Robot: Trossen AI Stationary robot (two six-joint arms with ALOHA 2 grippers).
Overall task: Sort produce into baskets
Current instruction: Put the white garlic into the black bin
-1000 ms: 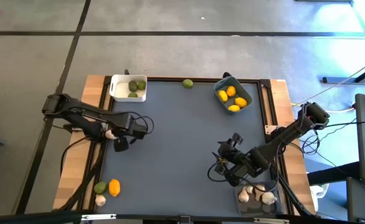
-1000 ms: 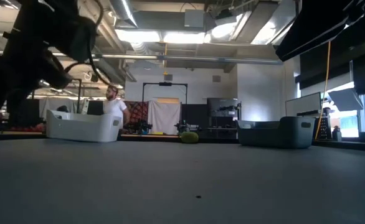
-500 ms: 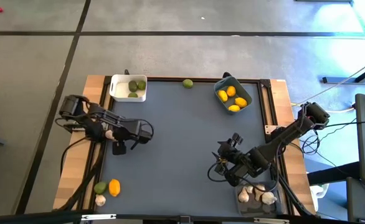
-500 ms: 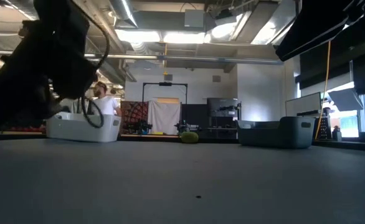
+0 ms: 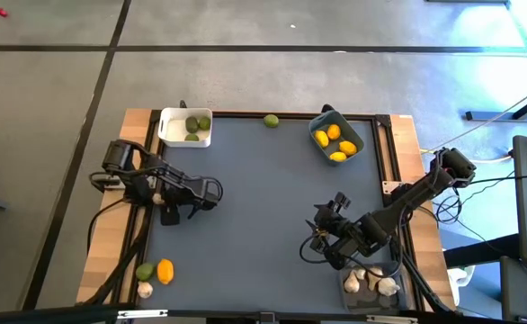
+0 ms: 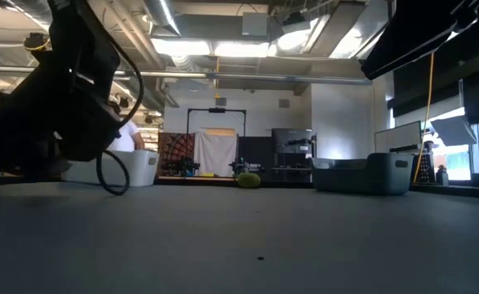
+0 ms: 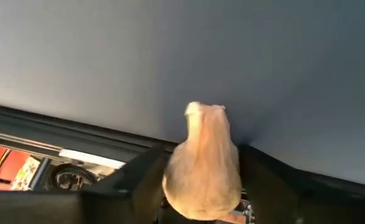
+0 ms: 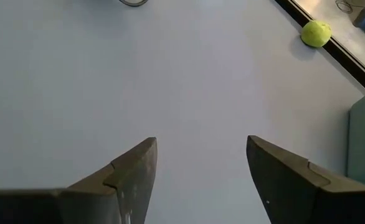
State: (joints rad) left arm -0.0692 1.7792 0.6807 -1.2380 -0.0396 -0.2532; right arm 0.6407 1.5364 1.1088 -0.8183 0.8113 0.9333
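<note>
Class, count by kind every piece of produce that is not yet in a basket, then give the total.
green fruits: 2
yellow-orange fruit: 1
garlic bulbs: 2, one on the grey table top, one between the fingers of the left gripper
Total: 5

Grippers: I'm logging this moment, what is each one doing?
Left gripper: closed on a garlic bulb.
Right gripper: open, holding nothing.
</note>
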